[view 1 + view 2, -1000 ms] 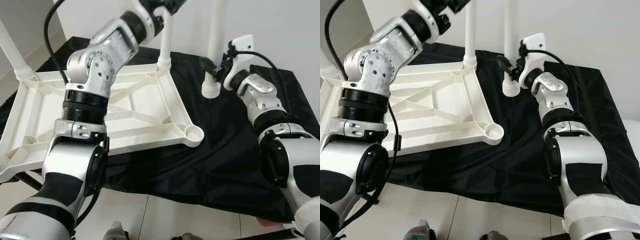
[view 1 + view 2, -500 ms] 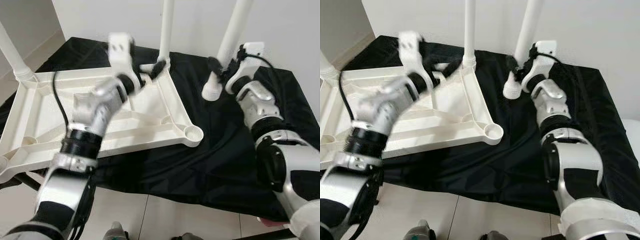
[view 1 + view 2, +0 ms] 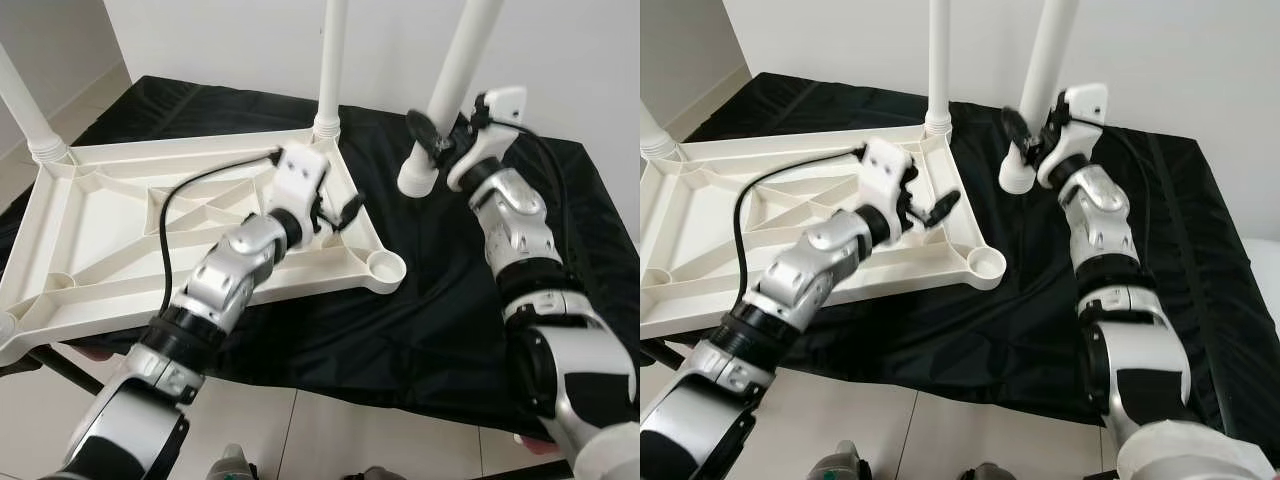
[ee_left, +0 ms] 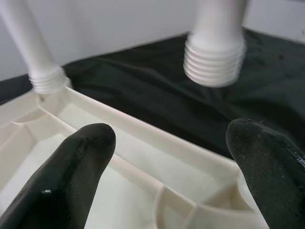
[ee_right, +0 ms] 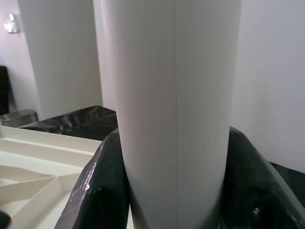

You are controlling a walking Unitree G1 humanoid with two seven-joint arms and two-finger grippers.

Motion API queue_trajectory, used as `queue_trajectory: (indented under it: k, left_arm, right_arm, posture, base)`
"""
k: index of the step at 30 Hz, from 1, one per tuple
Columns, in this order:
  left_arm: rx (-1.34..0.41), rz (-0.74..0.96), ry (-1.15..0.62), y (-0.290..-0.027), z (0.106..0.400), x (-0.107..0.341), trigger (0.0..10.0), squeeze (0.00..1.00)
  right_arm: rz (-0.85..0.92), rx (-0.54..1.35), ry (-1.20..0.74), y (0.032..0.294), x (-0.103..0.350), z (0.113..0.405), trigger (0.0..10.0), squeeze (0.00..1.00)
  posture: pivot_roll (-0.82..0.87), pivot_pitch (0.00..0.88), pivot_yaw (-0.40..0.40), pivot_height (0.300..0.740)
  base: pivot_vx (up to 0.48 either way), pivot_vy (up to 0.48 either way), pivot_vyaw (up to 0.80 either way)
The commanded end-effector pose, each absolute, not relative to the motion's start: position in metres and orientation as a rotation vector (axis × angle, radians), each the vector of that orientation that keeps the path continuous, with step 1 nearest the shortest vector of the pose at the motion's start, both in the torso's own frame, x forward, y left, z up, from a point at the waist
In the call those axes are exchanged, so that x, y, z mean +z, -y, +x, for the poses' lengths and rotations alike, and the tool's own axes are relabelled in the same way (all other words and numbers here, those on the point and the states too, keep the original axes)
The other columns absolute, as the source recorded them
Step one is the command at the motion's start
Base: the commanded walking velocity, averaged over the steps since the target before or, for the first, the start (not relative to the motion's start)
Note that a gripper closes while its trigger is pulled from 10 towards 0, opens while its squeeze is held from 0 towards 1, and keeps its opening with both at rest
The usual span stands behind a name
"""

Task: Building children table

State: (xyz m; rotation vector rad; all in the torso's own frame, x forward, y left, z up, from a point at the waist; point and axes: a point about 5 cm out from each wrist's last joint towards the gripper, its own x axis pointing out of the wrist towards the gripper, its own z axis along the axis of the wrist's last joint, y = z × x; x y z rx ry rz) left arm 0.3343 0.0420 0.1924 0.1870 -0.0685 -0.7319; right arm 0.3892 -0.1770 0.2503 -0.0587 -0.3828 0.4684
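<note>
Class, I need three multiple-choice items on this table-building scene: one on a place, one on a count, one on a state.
1. Where is the empty leg socket?
A. the tabletop's corner nearest the right arm
B. on the floor
C. on the wall

2. How many legs stand in the upturned tabletop?
A. none
B. two
C. five

3. The right gripper is:
A. open and empty
B. shut on the loose leg
C. resting in the socket

Answers: 1 A, the round cup sits at that corner. 2 B, one far leg and one left leg. 3 B, the right wrist view shows fingers hugging the leg.
</note>
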Motion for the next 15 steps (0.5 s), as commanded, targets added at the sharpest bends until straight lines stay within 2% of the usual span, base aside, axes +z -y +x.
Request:
queue_trajectory:
  k: [1,2,6,10,15]
  left_arm:
    - [-1.13,0.285,0.022,-0.03,0.316,0.177,10.0,0.0]
    - [-1.149,0.341,-0.004,-0.032,0.312,0.165,10.0,0.0]
    - [-1.167,0.379,-0.023,-0.034,0.309,0.156,10.0,0.0]
    - [-1.162,0.494,-0.086,-0.05,0.309,0.135,10.0,0.0]
    - [-1.138,0.557,-0.117,-0.06,0.313,0.126,10.0,0.0]
  right_arm:
    - [-0.055,0.501,0.423,0.173,0.257,0.386,10.0,0.0]
    - [-0.059,0.506,0.424,0.172,0.257,0.384,10.0,0.0]
    - [-0.062,0.509,0.425,0.172,0.257,0.382,10.0,0.0]
    - [-0.073,0.52,0.423,0.172,0.257,0.379,10.0,0.0]
    - [-0.081,0.538,0.42,0.17,0.256,0.377,10.0,0.0]
  posture:
    - [-0.02,0.0,-0.016,0.74]
    - [-0.02,0.0,-0.014,0.74]
    - [-0.02,0.0,-0.011,0.74]
    - [-0.01,0.0,-0.012,0.74]
    - [-0.01,0.0,-0.01,0.74]
  base:
    - [0.0,0.0,0.0]
    - [0.0,0.0,0.0]
    - [0.0,0.0,0.0]
    - [0.0,0.0,0.0]
    - [0.0,0.0,0.0]
